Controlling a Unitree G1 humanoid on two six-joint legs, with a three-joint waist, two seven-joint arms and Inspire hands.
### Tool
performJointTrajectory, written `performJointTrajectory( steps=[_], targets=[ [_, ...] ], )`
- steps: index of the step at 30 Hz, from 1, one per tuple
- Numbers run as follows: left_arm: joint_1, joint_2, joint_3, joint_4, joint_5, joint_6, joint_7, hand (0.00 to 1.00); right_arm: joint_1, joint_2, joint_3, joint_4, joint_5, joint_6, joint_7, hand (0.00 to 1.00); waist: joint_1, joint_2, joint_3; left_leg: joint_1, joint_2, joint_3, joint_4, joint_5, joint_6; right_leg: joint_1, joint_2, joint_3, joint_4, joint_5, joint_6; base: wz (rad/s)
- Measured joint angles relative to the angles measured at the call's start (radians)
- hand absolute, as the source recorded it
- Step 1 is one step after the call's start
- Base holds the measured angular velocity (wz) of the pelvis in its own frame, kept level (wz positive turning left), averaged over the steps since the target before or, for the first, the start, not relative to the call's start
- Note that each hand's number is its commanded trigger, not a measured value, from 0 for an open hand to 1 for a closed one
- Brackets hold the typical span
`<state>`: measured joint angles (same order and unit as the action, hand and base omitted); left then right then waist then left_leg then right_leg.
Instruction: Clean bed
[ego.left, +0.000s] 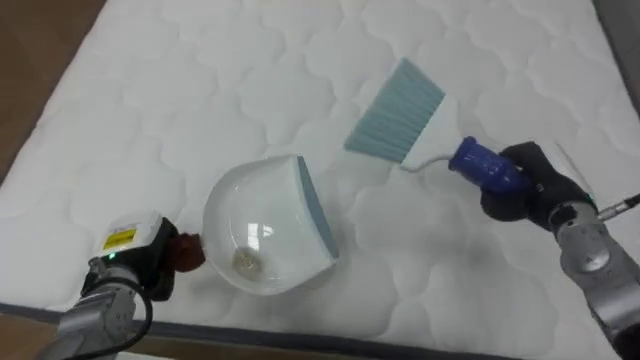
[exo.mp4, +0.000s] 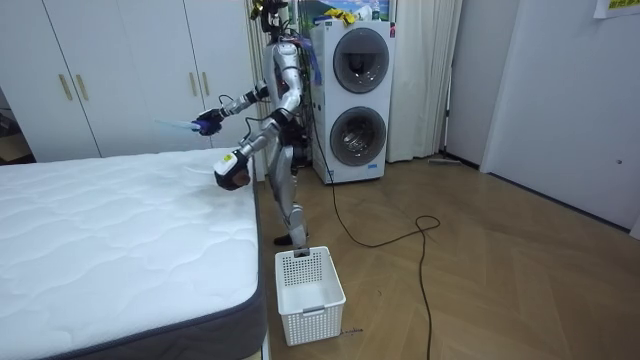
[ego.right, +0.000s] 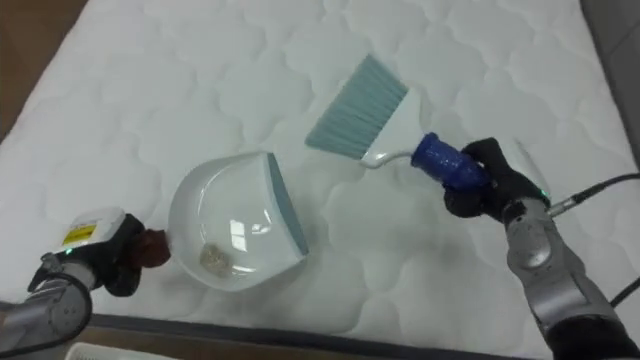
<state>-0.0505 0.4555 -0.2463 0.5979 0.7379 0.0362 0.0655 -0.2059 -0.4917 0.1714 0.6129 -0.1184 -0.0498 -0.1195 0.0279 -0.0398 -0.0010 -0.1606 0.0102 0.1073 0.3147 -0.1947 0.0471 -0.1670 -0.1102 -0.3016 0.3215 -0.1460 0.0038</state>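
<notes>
Left eye view: white quilted mattress (ego.left: 150, 90) takes up most of the pic, w/ a strip of brown floor (ego.left: 30, 70) at the upper left. The left hand (ego.left: 150, 265) comes in at the lower left, fingers closed round the dark red handle stub of a white dustpan (ego.left: 265, 225). The pan is held open side up near the mattress's near edge, its grey-blue lip turned toward the right. 1 pale crumb (ego.left: 245, 262) lies inside, low in the bowl. Can't tell if the pan touches the mattress. The right hand (ego.left: 530, 185) comes in from the right, fingers wrapped tight round the blue handle of a brush (ego.left: 405, 115). The brush's pale blue bristles point up and left, near the pan's lip but apart from it. Right eye view: same layout. The pan sits between the 2 hands, brush head up-right of it, and the mattress around them looks clean. Room view: the robot stands upright at the far corner of the bed, on the wood floor, w/ a washer-dryer stack (exo.mp4: 358, 95) just behind it and wardrobe doors (exo.mp4: 120, 70) beyond the bed. Both arms reach out over the mattress, brush held higher and well clear of the surface, pan lower at about mattress-top level by the edge. A white slatted basket (exo.mp4: 308, 292) stands on the floor at the bed's near corner, close to the robot.
</notes>
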Motion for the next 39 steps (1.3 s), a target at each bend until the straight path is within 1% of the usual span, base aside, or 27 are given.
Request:
performJointTrajectory(
  steps=[1, 3, 4, 6, 8, 10, 12, 13, 15, 16, 18, 19, 20, 21, 22, 23, 24, 26, 27, 29, 31, 32, 34, 35, 39],
  targets=[
    [0.009, -0.001, 0.002, -0.011, -0.001, 0.003, -0.010, 1.00, 0.005, 0.000, 0.000, -0.007, 0.009, 0.001, 0.000, 0.19, -0.002, 0.000, 0.0000, 0.003, 0.000, -0.001, 0.000, 0.000, 0.000, 0.003, 0.001, 0.000, -0.002, 0.000, 0.000, 0.00],
    [0.015, -0.012, 0.009, -0.020, -0.002, 0.009, -0.046, 1.00, 0.022, 0.000, 0.000, -0.024, 0.017, 0.012, 0.000, 0.02, 0.004, 0.000, -0.0003, 0.018, 0.003, -0.004, -0.008, 0.002, -0.003, 0.022, 0.007, 0.000, -0.015, 0.001, 0.000, 0.04],
    [0.020, -0.015, 0.013, -0.023, -0.002, 0.010, -0.054, 1.00, 0.031, 0.000, 0.000, -0.036, 0.017, 0.019, 0.000, 0.00, 0.006, 0.000, -0.0003, 0.026, 0.003, -0.004, -0.009, 0.001, -0.004, 0.029, 0.008, 0.000, -0.016, 0.001, 0.000, 0.04],
    [0.070, -0.020, 0.054, -0.079, -0.001, 0.021, -0.092, 1.00, 0.056, 0.010, -0.003, -0.083, 0.009, 0.022, 0.000, 0.00, 0.007, 0.000, -0.0002, 0.046, 0.008, -0.007, -0.012, -0.002, -0.009, 0.058, 0.015, -0.002, -0.031, 0.000, 0.000, 0.00],
    [0.096, -0.022, 0.086, -0.119, 0.000, 0.028, -0.115, 1.00, 0.061, 0.025, -0.008, -0.084, 0.004, 0.022, -0.002, 0.00, 0.006, 0.000, -0.0002, 0.058, 0.011, -0.016, -0.012, -0.005, -0.014, 0.079, 0.023, -0.002, -0.041, 0.000, 0.000, 0.13],
    [0.114, -0.026, 0.108, -0.155, 0.000, 0.029, -0.122, 1.00, 0.073, 0.028, -0.008, -0.085, 0.006, 0.023, -0.002, 0.00, 0.009, 0.000, -0.0003, 0.067, 0.012, -0.030, -0.014, -0.006, -0.016, 0.099, 0.029, -0.001, -0.053, 0.000, 0.000, 0.19],
    [0.135, -0.038, 0.143, -0.187, 0.000, 0.031, -0.133, 1.00, 0.094, 0.029, -0.008, -0.089, 0.015, 0.023, -0.012, 0.00, 0.035, 0.002, -0.0002, 0.080, 0.016, -0.031, -0.013, -0.009, -0.020, 0.116, 0.033, -0.003, -0.057, -0.002, -0.004, 0.02],
    [0.139, -0.041, 0.150, -0.196, 0.001, 0.034, -0.140, 1.00, 0.099, 0.030, -0.008, -0.091, 0.016, 0.023, -0.012, 0.00, 0.037, 0.002, -0.0003, 0.082, 0.016, -0.034, -0.013, -0.009, -0.021, 0.120, 0.034, -0.004, -0.057, -0.002, -0.004, 0.16],
    [0.155, -0.044, 0.163, -0.214, 0.003, 0.043, -0.157, 1.00, 0.102, 0.038, -0.008, -0.093, 0.023, 0.025, -0.021, 0.00, 0.032, 0.005, 0.0001, 0.075, 0.014, -0.068, -0.005, -0.013, -0.025, 0.144, 0.035, -0.033, -0.065, -0.009, -0.005, 0.38],
    [0.156, -0.044, 0.164, -0.214, 0.003, 0.048, -0.165, 1.00, 0.102, 0.040, -0.008, -0.093, 0.030, 0.028, -0.026, 0.00, 0.032, 0.005, 0.0002, 0.075, 0.013, -0.071, -0.003, -0.013, -0.026, 0.149, 0.035, -0.037, -0.066, -0.012, -0.005, 0.43],
    [0.161, -0.044, 0.164, -0.215, 0.001, 0.061, -0.195, 1.00, 0.102, 0.045, -0.010, -0.093, 0.039, 0.029, -0.044, 0.00, 0.028, 0.008, 0.0015, 0.071, 0.012, -0.090, 0.018, -0.017, -0.031, 0.168, 0.034, -0.067, -0.065, -0.025, -0.007, 0.40],
    [0.162, -0.045, 0.164, -0.215, 0.002, 0.066, -0.201, 1.00, 0.102, 0.046, -0.011, -0.094, 0.040, 0.029, -0.044, 0.00, 0.029, 0.009, 0.0014, 0.068, 0.014, -0.089, 0.024, -0.018, -0.031, 0.173, 0.034, -0.077, -0.065, -0.028, -0.007, 0.54],
    [0.163, -0.049, 0.164, -0.215, 0.001, 0.070, -0.208, 1.00, 0.104, 0.051, -0.023, -0.099, 0.053, 0.029, -0.045, 0.00, 0.020, 0.013, 0.0034, 0.064, 0.015, -0.086, 0.037, -0.018, -0.032, 0.187, 0.026, -0.101, -0.065, -0.035, -0.006, 0.72],
    [0.163, -0.055, 0.164, -0.216, -0.001, 0.071, -0.212, 1.00, 0.113, 0.058, -0.043, -0.112, 0.069, 0.029, -0.049, 0.00, 0.007, 0.019, 0.0052, 0.057, 0.018, -0.070, 0.053, -0.018, -0.032, 0.200, 0.022, -0.126, -0.062, -0.045, -0.004, 0.79],
    [0.163, -0.057, 0.164, -0.216, -0.002, 0.071, -0.214, 1.00, 0.115, 0.058, -0.045, -0.117, 0.082, 0.029, -0.054, 0.00, 0.004, 0.023, 0.0055, 0.052, 0.022, -0.051, 0.057, -0.018, -0.031, 0.204, 0.021, -0.131, -0.060, -0.050, -0.003, 0.71],
    [0.163, -0.058, 0.164, -0.216, -0.002, 0.070, -0.217, 1.00, 0.115, 0.058, -0.046, -0.121, 0.104, 0.029, -0.059, 0.00, 0.003, 0.028, 0.0050, 0.044, 0.034, -0.007, 0.064, -0.018, -0.030, 0.205, 0.017, -0.143, -0.047, -0.061, -0.005, 0.52],
    [0.163, -0.058, 0.165, -0.216, -0.002, 0.071, -0.225, 1.00, 0.120, 0.058, -0.046, -0.123, 0.121, 0.029, -0.060, 0.00, 0.004, 0.031, 0.0042, 0.045, 0.036, 0.006, 0.064, -0.017, -0.029, 0.208, 0.011, -0.158, -0.041, -0.073, -0.004, 0.44],
    [0.166, -0.058, 0.165, -0.216, -0.001, 0.074, -0.237, 1.00, 0.130, 0.058, -0.046, -0.123, 0.127, 0.030, -0.061, 0.00, 0.007, 0.037, 0.0034, 0.049, 0.032, 0.006, 0.063, -0.016, -0.029, 0.219, 0.003, -0.180, -0.028, -0.089, -0.002, 0.42],
    [0.171, -0.058, 0.167, -0.217, -0.001, 0.076, -0.243, 1.00, 0.132, 0.059, -0.046, -0.123, 0.130, 0.030, -0.060, 0.00, 0.007, 0.042, -0.0005, 0.049, 0.031, 0.007, 0.063, -0.016, -0.029, 0.224, -0.001, -0.193, -0.025, -0.096, -0.001, 0.40],
    [0.172, -0.058, 0.169, -0.221, -0.001, 0.084, -0.253, 1.00, 0.141, 0.059, -0.056, -0.135, 0.134, 0.036, -0.061, 0.00, 0.003, 0.049, -0.0036, 0.049, 0.027, 0.008, 0.063, -0.015, -0.029, 0.239, -0.001, -0.198, -0.026, -0.102, 0.000, 0.46],
    [0.175, -0.058, 0.175, -0.249, -0.001, 0.089, -0.254, 1.00, 0.163, 0.059, -0.080, -0.171, 0.134, 0.049, -0.066, 0.00, 0.002, 0.050, -0.0046, 0.049, 0.022, 0.014, 0.062, -0.013, -0.027, 0.252, -0.001, -0.197, -0.027, -0.109, 0.004, 0.52],
    [0.175, -0.058, 0.183, -0.267, -0.001, 0.089, -0.254, 1.00, 0.177, 0.059, -0.095, -0.194, 0.135, 0.053, -0.067, 0.00, -0.003, 0.049, -0.0053, 0.055, 0.019, 0.026, 0.060, -0.011, -0.025, 0.263, -0.002, -0.195, -0.030, -0.114, 0.007, 0.48],
    [0.176, -0.058, 0.193, -0.284, -0.002, 0.088, -0.255, 1.00, 0.192, 0.059, -0.113, -0.224, 0.142, 0.053, -0.067, 0.00, -0.002, 0.048, -0.0052, 0.071, 0.012, 0.032, 0.053, -0.009, -0.021, 0.279, -0.009, -0.194, -0.030, -0.119, 0.013, 0.35],
    [0.177, -0.058, 0.206, -0.289, -0.007, 0.087, -0.255, 1.00, 0.199, 0.060, -0.118, -0.240, 0.160, 0.053, -0.068, 0.00, 0.003, 0.048, -0.0051, 0.080, 0.007, 0.032, 0.048, -0.009, -0.021, 0.294, -0.012, -0.194, -0.034, -0.121, 0.017, 0.25],
    [0.179, -0.057, 0.243, -0.323, -0.015, 0.088, -0.259, 1.00, 0.214, 0.063, -0.118, -0.281, 0.164, 0.059, -0.072, 0.00, 0.005, 0.048, -0.0040, 0.080, -0.001, 0.034, 0.046, -0.013, -0.014, 0.310, -0.017, -0.193, -0.026, -0.122, 0.020, 0.30]
  ],
)
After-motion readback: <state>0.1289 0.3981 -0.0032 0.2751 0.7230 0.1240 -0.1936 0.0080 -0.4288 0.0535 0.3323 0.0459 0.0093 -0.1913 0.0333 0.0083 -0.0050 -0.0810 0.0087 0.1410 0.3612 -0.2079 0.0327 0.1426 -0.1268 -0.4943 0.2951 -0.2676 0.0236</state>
